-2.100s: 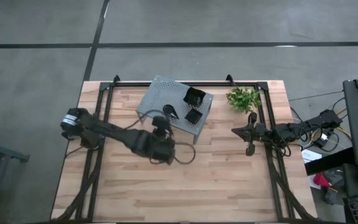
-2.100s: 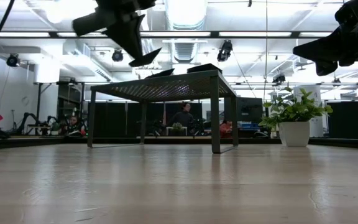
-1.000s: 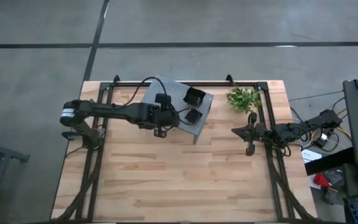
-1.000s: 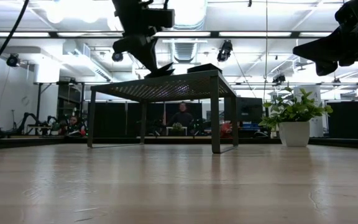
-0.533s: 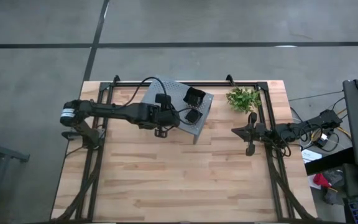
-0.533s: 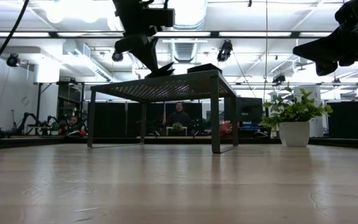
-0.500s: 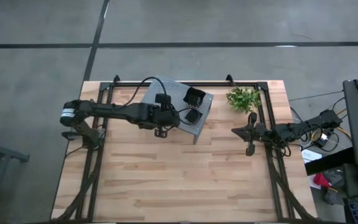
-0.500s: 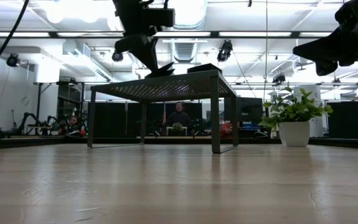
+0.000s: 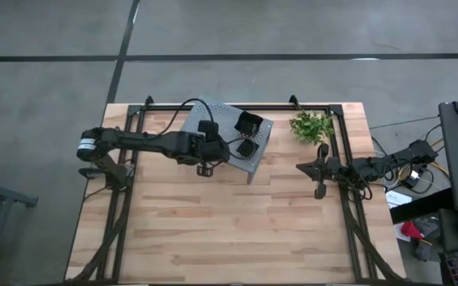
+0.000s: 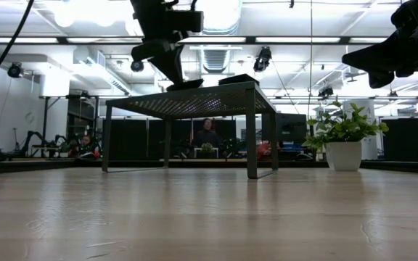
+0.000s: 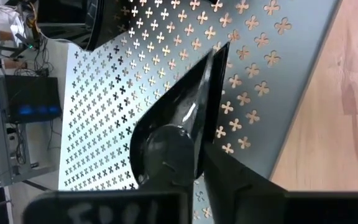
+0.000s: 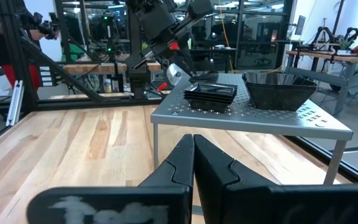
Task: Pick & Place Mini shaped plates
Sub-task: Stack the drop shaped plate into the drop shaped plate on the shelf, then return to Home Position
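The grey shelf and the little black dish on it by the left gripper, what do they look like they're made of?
The grey shelf looks like thin sheet metal with a matte finish, punched through with clover-shaped holes. The leaf-shaped plate appears to be glossy black, likely plastic or glazed ceramic; bright highlights run along its smooth surface, but which of the two can't be told.

Counted: one grey perforated shelf (image 9: 213, 125), one potted plant (image 9: 310, 125), one stack of square plates (image 12: 211, 94), one deep black bowl, one leaf-shaped plate (image 11: 188, 118).
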### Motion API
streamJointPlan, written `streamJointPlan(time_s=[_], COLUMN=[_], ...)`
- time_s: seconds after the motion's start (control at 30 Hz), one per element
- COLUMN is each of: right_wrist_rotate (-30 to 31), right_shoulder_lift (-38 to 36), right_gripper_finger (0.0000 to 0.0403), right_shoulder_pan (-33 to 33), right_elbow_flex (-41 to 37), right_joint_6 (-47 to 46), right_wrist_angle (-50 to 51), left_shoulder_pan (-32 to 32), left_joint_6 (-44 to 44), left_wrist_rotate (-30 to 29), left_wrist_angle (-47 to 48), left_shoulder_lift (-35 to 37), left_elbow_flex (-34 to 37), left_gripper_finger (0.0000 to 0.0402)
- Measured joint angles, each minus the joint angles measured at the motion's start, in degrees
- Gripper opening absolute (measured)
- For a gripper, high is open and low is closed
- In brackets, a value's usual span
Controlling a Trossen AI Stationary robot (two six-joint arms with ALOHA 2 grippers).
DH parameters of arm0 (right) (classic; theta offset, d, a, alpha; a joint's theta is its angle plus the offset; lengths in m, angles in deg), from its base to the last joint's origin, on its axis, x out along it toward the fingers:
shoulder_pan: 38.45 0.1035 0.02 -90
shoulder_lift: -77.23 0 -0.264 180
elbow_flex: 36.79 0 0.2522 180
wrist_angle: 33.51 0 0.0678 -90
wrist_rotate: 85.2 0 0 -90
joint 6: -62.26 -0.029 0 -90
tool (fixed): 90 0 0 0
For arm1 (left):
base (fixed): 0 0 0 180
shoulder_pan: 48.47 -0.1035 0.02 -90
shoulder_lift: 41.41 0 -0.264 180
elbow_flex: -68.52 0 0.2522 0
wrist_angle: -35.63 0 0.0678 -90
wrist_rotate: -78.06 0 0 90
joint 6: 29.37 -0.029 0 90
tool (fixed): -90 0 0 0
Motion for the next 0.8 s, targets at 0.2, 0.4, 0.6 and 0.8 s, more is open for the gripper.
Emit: streamJointPlan(time_s=[0.2, 0.4, 0.6, 0.8], right_wrist_rotate=[0.0, 0.0, 0.0, 0.0], right_shoulder_lift=[0.0, 0.0, 0.0, 0.0], right_gripper_finger=[0.0008, 0.0008, 0.0008, 0.0008], right_shoulder_pan=[0.0, 0.0, 0.0, 0.0], right_elbow_flex=[0.0, 0.0, 0.0, 0.0], right_joint_6=[0.0, 0.0, -0.1, 0.0], right_wrist_angle=[0.0, 0.0, 0.0, 0.0], left_shoulder_pan=[0.2, 1.0, 2.1, 4.8], left_joint_6=[-0.3, 1.4, 8.2, 18.2], left_wrist_rotate=[-1.4, -3.3, -1.6, 8.9], left_wrist_angle=[0.8, 5.2, 4.9, -0.8], left_shoulder_lift=[0.1, 0.3, 2.1, 6.8], left_elbow_flex=[0.0, -2.4, -3.0, 1.8], left_gripper_finger=[0.0072, 0.0087, 0.0085, 0.0058])
